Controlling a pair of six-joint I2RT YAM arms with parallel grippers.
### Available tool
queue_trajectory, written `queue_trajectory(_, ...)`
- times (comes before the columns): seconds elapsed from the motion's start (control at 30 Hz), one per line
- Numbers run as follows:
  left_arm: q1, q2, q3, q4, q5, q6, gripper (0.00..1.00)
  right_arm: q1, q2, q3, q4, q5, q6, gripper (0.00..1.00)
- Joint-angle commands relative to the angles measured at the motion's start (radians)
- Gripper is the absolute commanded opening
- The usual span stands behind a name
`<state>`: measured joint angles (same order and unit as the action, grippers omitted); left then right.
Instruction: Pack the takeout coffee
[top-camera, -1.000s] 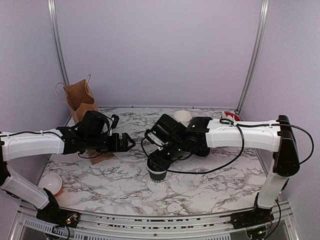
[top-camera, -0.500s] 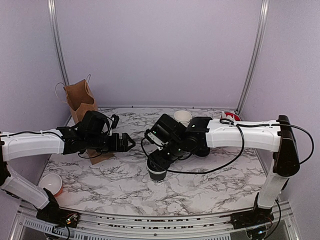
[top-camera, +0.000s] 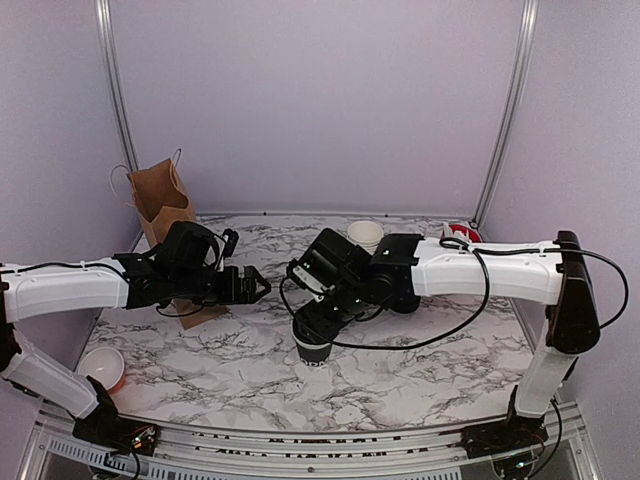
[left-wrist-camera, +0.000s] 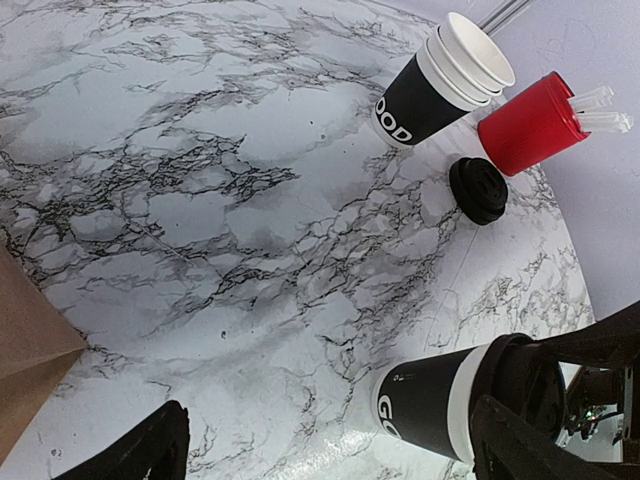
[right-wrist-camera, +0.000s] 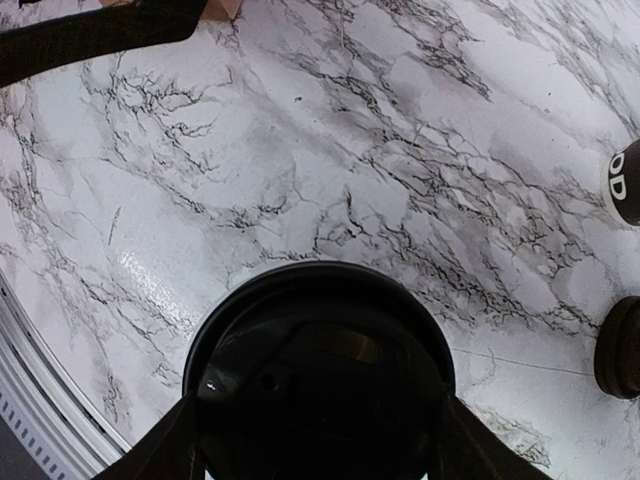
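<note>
Right gripper — arm reaching left, tilted down — clasps the takeout coffee.

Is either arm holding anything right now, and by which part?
Right gripper grips the takeout coffee by the rim of its black lid, fingers on opposite sides. Left gripper is open, holding nothing.

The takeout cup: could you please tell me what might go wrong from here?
The right gripper seems to grip only the black lid; if it isn't seated, the takeout cup may drop or tip when lifted.
The open left gripper, close to the brown bag, might knock it over.
</note>
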<state>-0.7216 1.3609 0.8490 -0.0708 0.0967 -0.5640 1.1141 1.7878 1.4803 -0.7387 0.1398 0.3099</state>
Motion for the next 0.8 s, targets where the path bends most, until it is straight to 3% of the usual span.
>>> queue_trajectory(0.0,-0.004,0.012,0.007,0.014,0.002,0.014,0.99,0.021,0.01,0.041,-0.023,0.014,-0.005,0.66)
queue_trajectory(0.77,-0.004,0.015,0.012,0.009,-0.003,0.018,0.99,0.046,0.017,0.079,-0.034,0.038,-0.027,0.66)
